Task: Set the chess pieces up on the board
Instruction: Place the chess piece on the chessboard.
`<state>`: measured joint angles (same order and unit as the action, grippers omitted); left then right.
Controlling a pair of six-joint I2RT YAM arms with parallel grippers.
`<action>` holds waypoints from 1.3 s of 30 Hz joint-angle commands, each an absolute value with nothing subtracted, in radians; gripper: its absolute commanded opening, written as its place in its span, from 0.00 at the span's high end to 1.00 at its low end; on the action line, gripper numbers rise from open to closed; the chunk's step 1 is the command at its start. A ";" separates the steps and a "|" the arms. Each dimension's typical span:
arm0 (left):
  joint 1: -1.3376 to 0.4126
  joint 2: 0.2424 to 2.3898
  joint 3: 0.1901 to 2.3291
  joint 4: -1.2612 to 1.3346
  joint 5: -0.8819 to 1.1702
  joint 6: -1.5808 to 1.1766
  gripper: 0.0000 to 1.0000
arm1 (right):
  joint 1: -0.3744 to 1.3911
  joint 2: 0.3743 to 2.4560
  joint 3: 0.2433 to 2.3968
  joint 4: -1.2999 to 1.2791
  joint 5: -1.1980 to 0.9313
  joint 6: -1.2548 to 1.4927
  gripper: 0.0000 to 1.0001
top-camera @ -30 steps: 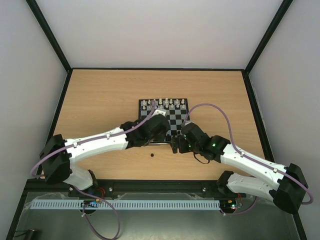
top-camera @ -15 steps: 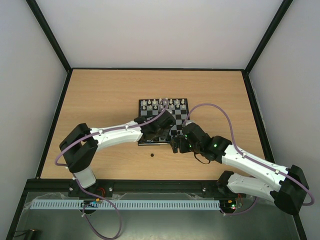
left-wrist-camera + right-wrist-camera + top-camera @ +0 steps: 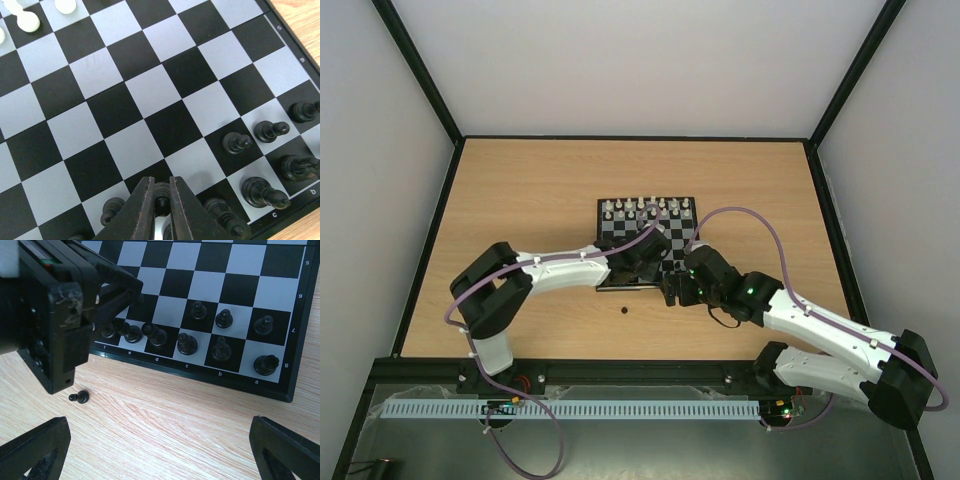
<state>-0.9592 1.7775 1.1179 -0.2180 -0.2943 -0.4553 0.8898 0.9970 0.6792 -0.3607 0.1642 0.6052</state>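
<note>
Well, the wooden table (image 3: 520, 200) carries the chessboard (image 3: 150, 100) near its middle. The white pieces (image 3: 29, 21) are lined along the far side and the black pieces (image 3: 224, 318) are gathering in the two near rows.

My left gripper (image 3: 161, 182) hangs low over the second row from the near edge. It is pinched tight on a tiny black piece (image 3: 161, 201), whose head is caught between the fingertips. My right gripper (image 3: 160, 450) is spread as wide as it goes and holds nothing, over bare wood just off the board's near edge. One stray black pawn (image 3: 79, 397) lies on the table near it.

To seat my piece well, I judge I should come straight down onto the middle of its square, since black neighbours stand close on either side. Then I should part the fingers only a little and lift straight up so nothing tips.
</note>
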 commanded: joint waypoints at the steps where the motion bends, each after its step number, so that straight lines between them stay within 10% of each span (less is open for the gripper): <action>1: -0.947 1.806 1.106 -0.186 -0.288 -0.455 0.91 | 0.891 1.005 0.673 -0.370 0.166 0.594 0.01; 26: -0.934 1.856 1.097 -0.171 -0.304 -0.475 0.87 | 0.893 1.011 0.670 -0.368 0.161 0.592 0.01; 39: -0.939 1.783 1.111 -0.195 -0.303 -0.479 0.56 | 0.892 1.017 0.673 -0.369 0.160 0.592 0.01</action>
